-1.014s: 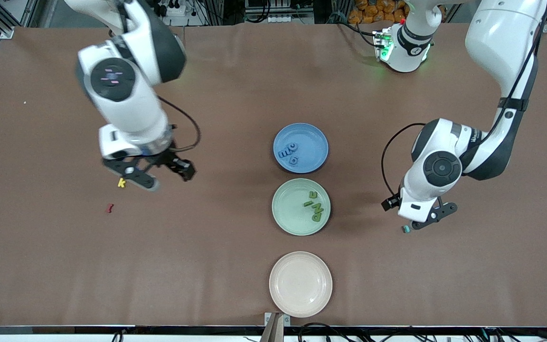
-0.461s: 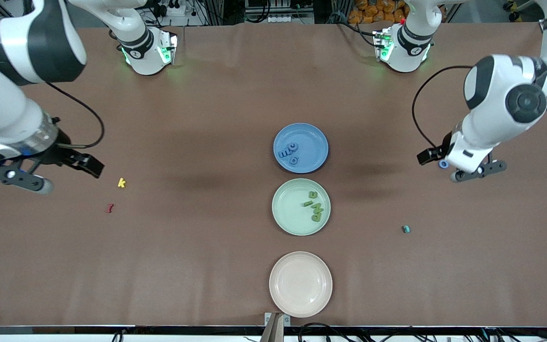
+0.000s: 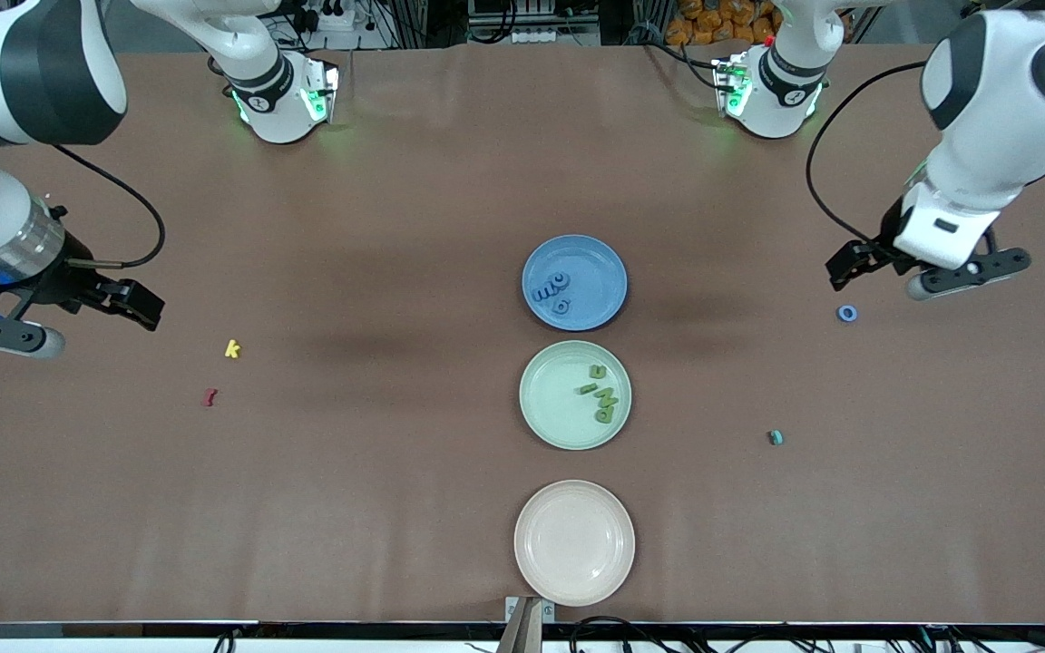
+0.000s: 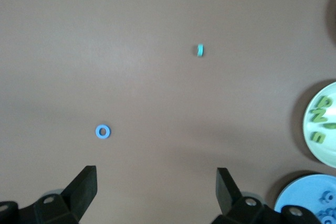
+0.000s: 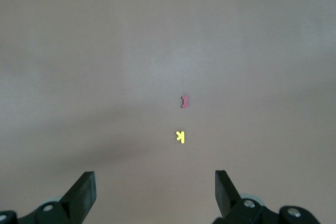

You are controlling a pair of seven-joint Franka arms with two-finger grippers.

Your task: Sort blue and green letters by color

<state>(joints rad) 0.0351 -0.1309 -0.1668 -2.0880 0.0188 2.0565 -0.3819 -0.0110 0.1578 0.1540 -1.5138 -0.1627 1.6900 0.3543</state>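
Note:
Three blue letters (image 3: 551,290) lie in the blue plate (image 3: 600,272). Several green letters (image 3: 604,394) lie in the green plate (image 3: 550,408). A loose blue "o" (image 3: 846,313) (image 4: 103,131) and a teal piece (image 3: 775,437) (image 4: 200,50) rest on the table toward the left arm's end. My left gripper (image 3: 876,283) (image 4: 156,192) hangs open and empty over the table just beside the "o". My right gripper (image 3: 98,331) (image 5: 155,195) hangs open and empty over bare table at the right arm's end.
A yellow "k" (image 3: 232,348) (image 5: 180,137) and a small dark red letter (image 3: 209,396) (image 5: 184,102) lie near the right gripper. An empty white plate (image 3: 574,542) sits nearest the front camera, in line with the other two plates.
Both arms have swung outward toward their ends of the table. The left gripper left the teal piece and now hangs by the blue "o". The right gripper moved off the yellow "k" and opened wider.

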